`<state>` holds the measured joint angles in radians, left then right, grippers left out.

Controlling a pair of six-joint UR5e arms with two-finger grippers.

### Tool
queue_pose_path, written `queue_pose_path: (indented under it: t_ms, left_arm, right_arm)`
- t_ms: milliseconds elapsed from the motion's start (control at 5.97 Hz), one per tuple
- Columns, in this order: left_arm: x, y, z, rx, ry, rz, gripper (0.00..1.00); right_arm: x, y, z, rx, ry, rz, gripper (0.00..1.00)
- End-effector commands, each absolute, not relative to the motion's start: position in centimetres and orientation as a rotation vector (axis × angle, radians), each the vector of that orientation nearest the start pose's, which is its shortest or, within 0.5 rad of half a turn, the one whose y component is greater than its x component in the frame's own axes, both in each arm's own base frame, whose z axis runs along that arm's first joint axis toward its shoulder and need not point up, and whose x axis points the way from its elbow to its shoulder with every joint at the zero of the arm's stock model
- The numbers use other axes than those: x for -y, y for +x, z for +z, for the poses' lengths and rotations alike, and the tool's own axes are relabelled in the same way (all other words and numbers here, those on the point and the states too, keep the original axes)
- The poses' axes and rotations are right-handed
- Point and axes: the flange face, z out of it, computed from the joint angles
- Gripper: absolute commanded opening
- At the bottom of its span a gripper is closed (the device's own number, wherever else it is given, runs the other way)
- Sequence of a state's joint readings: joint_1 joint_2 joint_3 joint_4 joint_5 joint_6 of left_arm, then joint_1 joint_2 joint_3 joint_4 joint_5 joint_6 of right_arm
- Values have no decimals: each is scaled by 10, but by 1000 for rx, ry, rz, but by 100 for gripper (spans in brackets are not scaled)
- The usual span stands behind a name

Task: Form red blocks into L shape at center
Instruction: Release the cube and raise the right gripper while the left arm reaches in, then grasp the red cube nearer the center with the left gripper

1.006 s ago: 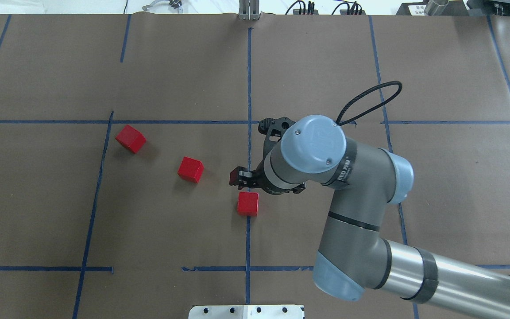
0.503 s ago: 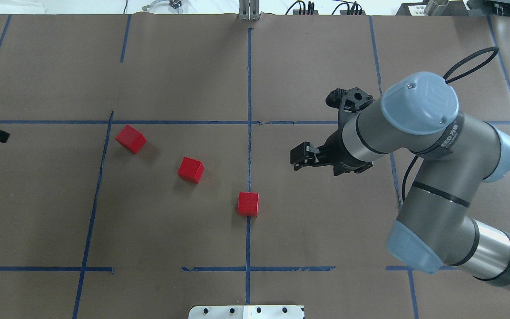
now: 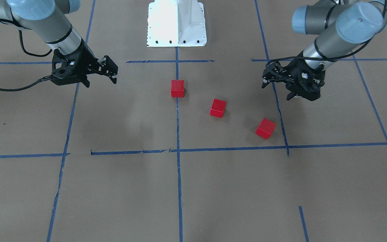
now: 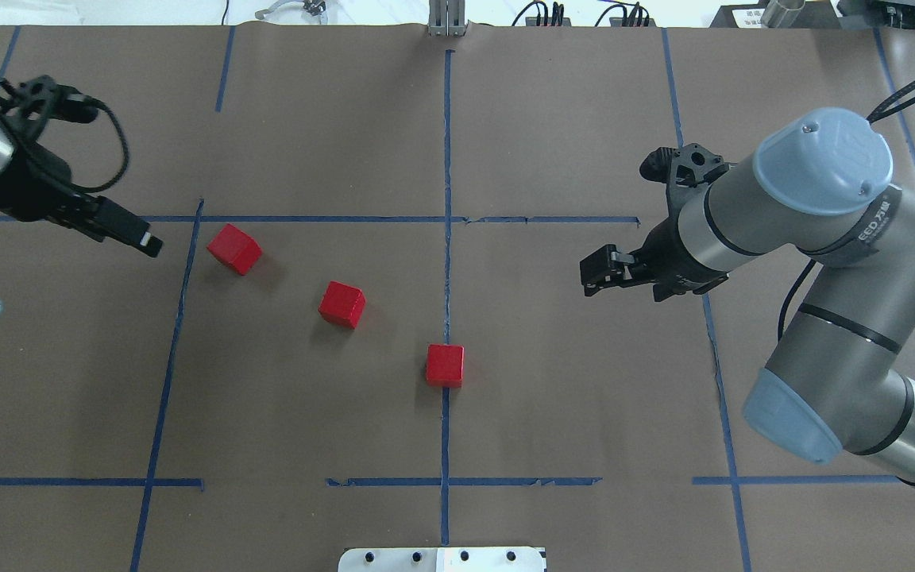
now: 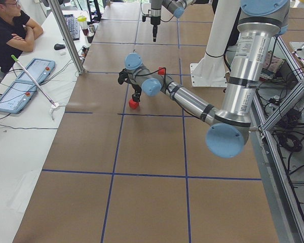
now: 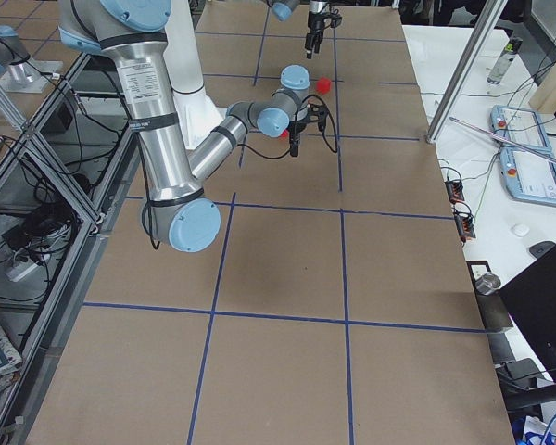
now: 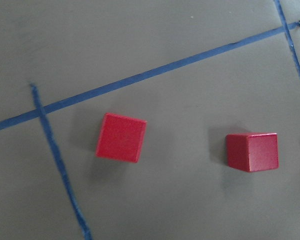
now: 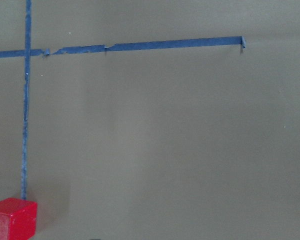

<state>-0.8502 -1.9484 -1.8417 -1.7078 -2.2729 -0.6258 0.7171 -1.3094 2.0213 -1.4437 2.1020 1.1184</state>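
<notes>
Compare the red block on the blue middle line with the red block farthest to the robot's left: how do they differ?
The block on the line straddles the blue middle line; the leftmost block lies beside the left border tape, not touching it. The block on the line sits square to the tape grid; the leftmost block is turned at an angle. Both are small red cubes of like size.

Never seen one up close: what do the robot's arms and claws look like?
Both the right arm and left arm are thick silver-grey tubes joined by rounded pale blue caps, with black rings; one ring bears small white lettering. Each ends in a black two-finger claw, the right gripper and left gripper, with a black cable looping off the wrist.
</notes>
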Motion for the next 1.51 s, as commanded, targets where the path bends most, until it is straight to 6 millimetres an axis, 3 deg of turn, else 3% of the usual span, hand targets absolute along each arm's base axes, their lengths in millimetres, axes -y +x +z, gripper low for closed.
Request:
queue_pose_path:
  t_ms: [0,168,335,1006,1173,1341]
  left_arm:
    - [479,448,268,-902,157,314,100]
    - [458,484,271,-867,152,291,100]
    - [449,500,272,-841,178,298,100]
    - [460,526,269,-813,185,295,100]
    - [462,532,272,-835,203,300,89]
    - [464,536,278,-833,201,303,64]
  right_arm:
    - [412,-337,321,929,23,33,100]
    - [410,-336,326,920,20,34,100]
    - [410,-336,326,919,21,34,100]
    - [410,-338,327,917,21,33,100]
    - [410,-338,327,918,22,33,100]
    - [410,-337,328,917,21,34,100]
